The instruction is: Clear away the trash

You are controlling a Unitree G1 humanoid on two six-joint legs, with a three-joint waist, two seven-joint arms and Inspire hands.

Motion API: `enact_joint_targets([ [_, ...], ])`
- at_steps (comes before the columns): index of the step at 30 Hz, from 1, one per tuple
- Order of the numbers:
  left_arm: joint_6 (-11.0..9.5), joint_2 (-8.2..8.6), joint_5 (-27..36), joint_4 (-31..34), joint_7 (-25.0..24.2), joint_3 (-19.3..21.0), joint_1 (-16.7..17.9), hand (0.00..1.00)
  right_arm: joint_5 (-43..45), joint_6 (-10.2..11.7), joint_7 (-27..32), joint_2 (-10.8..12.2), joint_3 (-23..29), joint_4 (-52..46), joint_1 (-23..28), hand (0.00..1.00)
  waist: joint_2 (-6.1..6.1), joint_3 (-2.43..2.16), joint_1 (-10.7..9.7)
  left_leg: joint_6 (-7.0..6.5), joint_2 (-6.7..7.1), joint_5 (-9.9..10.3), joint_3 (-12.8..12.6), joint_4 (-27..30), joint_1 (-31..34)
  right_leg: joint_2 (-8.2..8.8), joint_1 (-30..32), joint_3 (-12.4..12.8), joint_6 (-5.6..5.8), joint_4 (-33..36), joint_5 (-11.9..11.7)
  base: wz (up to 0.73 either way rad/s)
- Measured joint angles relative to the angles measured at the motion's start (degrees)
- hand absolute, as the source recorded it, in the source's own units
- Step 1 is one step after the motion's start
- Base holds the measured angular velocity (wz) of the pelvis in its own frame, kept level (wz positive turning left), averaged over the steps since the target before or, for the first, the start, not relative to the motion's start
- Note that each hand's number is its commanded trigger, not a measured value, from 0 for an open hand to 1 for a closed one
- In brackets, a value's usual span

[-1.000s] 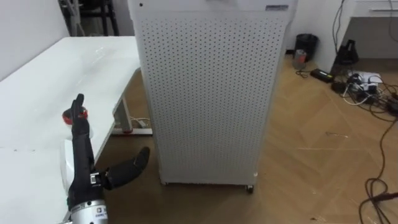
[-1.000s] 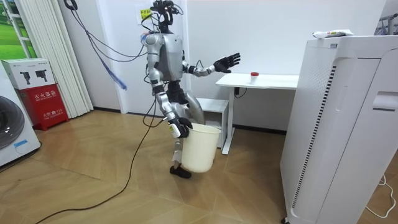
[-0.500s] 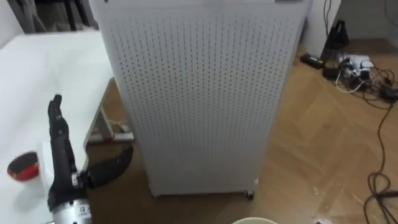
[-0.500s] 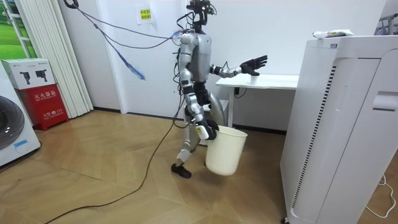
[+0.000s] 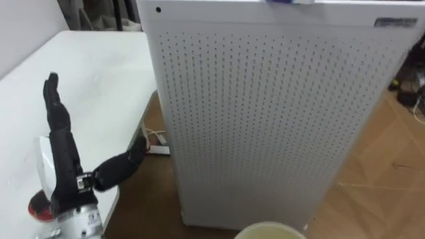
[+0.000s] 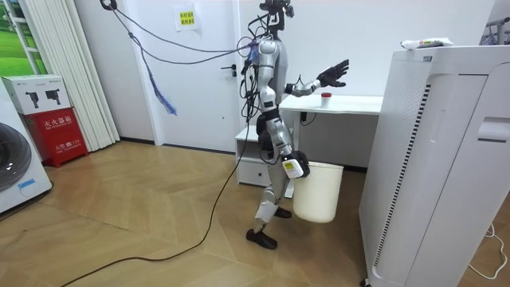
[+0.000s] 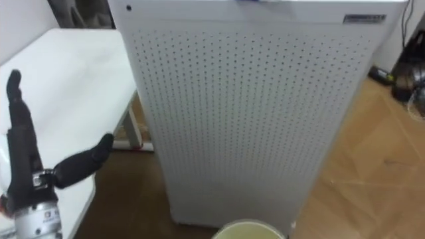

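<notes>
While the left hand (image 5: 63, 156) hangs upright over the white table top (image 5: 99, 79), fingers straight, thumb spread, holding nothing, the small red round object (image 5: 38, 204) lies on the table just behind its wrist, half hidden by the forearm. Likely not the garbage to collect.

Right hand (image 6: 294, 167) is low at the robot's side, curled over the rim of the cream plastic bucket (image 6: 317, 191), which hangs from it clear of the wooden floor (image 6: 119, 207). Tall white perforated cabinet (image 5: 279, 113) stands close on the left hand's thumb side.

Step in hand, as judged: carrying the bucket toward the cabinet and the packet on its top.

To do it well:
- Bring the left hand up and over the cabinet's top; the packet sits well beyond the fingertips.
- Turn the palm down and pinch from above; a flat packet will likely slide if nudged sideways.
- Hold the bucket mouth-up near the cabinet's edge, under the left hand's path, so the drop is short.
- Mind the cabinet on the swing across.

Count:
- one red object
- one pale flat packet (image 6: 426, 43) on the cabinet's top, well beyond both hands, likely the garbage to collect
- one bucket
- one table
- one cabinet
- two hands
</notes>
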State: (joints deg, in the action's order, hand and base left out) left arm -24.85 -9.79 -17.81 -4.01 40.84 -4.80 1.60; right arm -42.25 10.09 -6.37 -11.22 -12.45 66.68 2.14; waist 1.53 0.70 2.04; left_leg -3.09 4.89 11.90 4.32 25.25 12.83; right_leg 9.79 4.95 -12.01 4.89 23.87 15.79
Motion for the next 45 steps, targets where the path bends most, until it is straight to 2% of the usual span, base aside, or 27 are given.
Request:
enact_joint_targets([
  [2,-0.45,-0.43,-0.64,1.89,0.29,0.0,0.03,0.0,-0.22,-0.14,-0.6,0.23,0.04,0.7,0.18,1.0,0.98,0.4,-0.59,1.01,-0.34,-0.59,2.72,-1.29,-0.72,-1.44,-2.92,-2.31,-0.65,-3.58,-0.77,0.48],
  [5,-0.52,-0.44,-1.13,2.78,1.13,-0.22,0.04,0.0,-0.12,-0.17,-1.35,0.24,0.03,0.92,0.37,1.0,1.45,0.27,-0.6,1.49,-0.51,-0.71,4.56,-1.73,-1.08,-2.89,-5.19,-2.49,-1.23,-6.64,-1.12,0.36],
  [12,-0.58,-0.84,-2.09,7.57,1.21,-2.2,0.49,0.0,0.07,-0.19,-1.98,0.24,-0.47,0.95,-0.67,1.0,1.43,0.26,0.05,1.7,-0.23,-0.85,5.51,-2.55,-1.26,-3.22,-6.04,-2.34,-1.35,-8.35,-1.21,0.09],
  [20,-0.64,-1.15,-2.02,7.86,-1.22,-3.24,3.22,0.0,0.18,-0.18,-3.41,0.39,0.14,5.41,-0.8,1.0,1.57,0.28,-0.18,2.01,0.53,-1.03,8.2,-2.58,-1.46,-3.82,-8.06,-2.97,-1.38,-10.26,-1.23,0.2],
  [25,-0.65,-1.12,-1.99,7.85,-3.06,-3.1,3.61,0.0,0.31,-0.22,-4.4,0.32,0.72,6.94,-0.63,1.0,1.5,0.34,-0.01,2.42,0.38,-1.28,8.75,-2.95,-1.47,-4.2,-8.45,-3.15,-1.61,-10.32,-1.36,0.06],
  [31,-0.65,-1.12,-1.94,7.87,-3.47,-3.35,3.56,0.0,2.12,-0.24,-4.39,0.3,0.77,7.14,-0.59,1.0,1.07,0.48,-0.8,2.73,0.44,-1.5,9.89,-2.39,-0.85,-4.84,-9.12,-3.89,-2.1,-11.42,-1.68,0.1],
  [35,-0.65,-1.15,-2.0,8.08,-3.08,-3.34,3.58,0.0,2.13,-0.24,-4.35,0.41,0.75,7.14,-0.3,1.0,0.54,0.33,-0.54,2.87,0.52,-1.61,10.1,-2.98,-1.38,-4.94,-9.69,-4.01,-2.21,-12.41,-1.76,0.02],
  [38,-0.66,-1.18,-2.09,8.21,-2.81,-3.29,3.57,0.0,2.12,-0.22,-4.72,0.46,0.71,7.17,-0.42,1.0,0.68,0.06,-0.25,2.93,0.56,-1.69,10.01,-3.67,-1.77,-4.91,-10.08,-4.15,-2.25,-13.21,-1.8,0.02],
  [42,-0.66,-1.17,-2.13,8.05,-2.81,-3.2,3.78,0.0,2.42,-0.25,-5.11,0.48,0.16,7.39,-0.45,1.0,1.21,0.32,0.14,2.95,0.55,-1.75,9.93,-4.33,-2.88,-4.77,-10.97,-4.54,-2.25,-13.26,-1.8,0.03],
  [45,-0.64,-1.16,-2.12,7.23,-2.94,-3.14,3.9,0.0,4.29,-0.24,-5.11,0.43,0.25,7.37,-0.91,1.0,1.45,0.36,0.13,2.95,0.51,-1.75,9.94,-4.73,-3.41,-4.77,-11.47,-5.02,-2.25,-13.35,-1.8,0.06],
])
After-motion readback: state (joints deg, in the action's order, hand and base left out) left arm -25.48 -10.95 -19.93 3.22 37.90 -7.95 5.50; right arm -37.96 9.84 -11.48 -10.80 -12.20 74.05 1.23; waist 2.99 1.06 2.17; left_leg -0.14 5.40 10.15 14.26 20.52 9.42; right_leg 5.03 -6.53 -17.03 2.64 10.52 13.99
